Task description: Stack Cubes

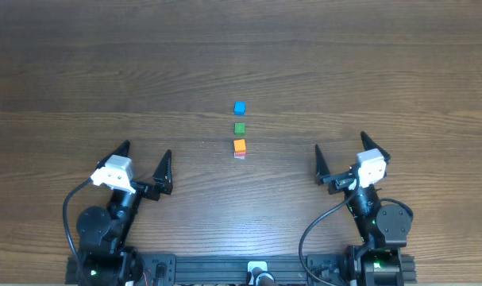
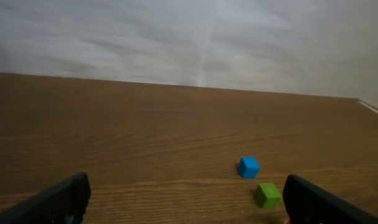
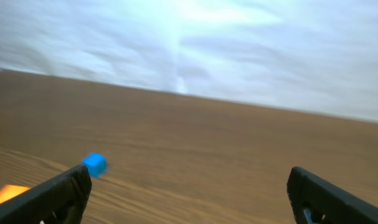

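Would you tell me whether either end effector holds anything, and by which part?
Nothing is held; the left end effector and the right end effector are open and empty.

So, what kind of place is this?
Probably a robotics lab bench: a wooden table, a left arm and right arm mounted at its edge, and a blue cube, green cube and orange cube lined up.

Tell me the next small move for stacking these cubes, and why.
Probably move the right gripper toward the blue cube. It and the left gripper are open and empty, well short of the cubes. The blue cube lies free at the far end of the row, so a first grasp is needed.
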### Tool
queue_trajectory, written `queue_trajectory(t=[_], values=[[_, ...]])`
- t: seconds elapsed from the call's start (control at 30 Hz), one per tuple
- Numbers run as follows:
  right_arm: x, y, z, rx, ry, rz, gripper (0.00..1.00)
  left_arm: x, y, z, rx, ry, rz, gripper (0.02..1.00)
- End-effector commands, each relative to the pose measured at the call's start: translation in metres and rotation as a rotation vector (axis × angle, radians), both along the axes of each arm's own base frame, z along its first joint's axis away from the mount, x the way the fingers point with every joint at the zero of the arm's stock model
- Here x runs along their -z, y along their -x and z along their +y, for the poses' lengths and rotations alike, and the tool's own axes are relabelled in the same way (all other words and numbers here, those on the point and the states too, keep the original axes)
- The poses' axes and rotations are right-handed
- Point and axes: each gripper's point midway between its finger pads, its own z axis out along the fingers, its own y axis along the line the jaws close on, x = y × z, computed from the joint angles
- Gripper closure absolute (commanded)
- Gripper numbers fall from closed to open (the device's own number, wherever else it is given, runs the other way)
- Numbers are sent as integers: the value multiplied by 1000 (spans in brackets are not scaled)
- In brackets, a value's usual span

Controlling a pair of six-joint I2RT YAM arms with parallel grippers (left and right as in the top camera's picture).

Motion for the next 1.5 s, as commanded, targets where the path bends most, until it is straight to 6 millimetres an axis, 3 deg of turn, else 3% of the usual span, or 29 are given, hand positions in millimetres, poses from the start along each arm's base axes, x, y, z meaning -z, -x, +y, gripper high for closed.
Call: queue_trajectory(t=[0.03,0.37,0.53,0.67,0.83,1.07,1.33,1.5], values=[[-36,13,24,-145,-51,-26,9,2,-1,1,-9,-17,-8,20],[-144,26,33,-192,27,31,9,2,-1,1,-9,-17,-8,20],[-183,6,47,-240,24,123,7,2,-1,1,-9,-17,-8,20],[-184,-29,64,-250,16,296,7,2,-1,1,-9,-17,-8,23],[-150,-73,101,-220,33,573,7,2,-1,1,-9,-17,-8,23],[-65,-121,151,-137,33,923,9,2,-1,1,-9,-17,-8,20],[57,-122,169,7,21,1293,7,2,-1,1,-9,-17,-8,20],[105,-112,184,34,67,1406,9,2,-1,1,-9,-17,-8,20]])
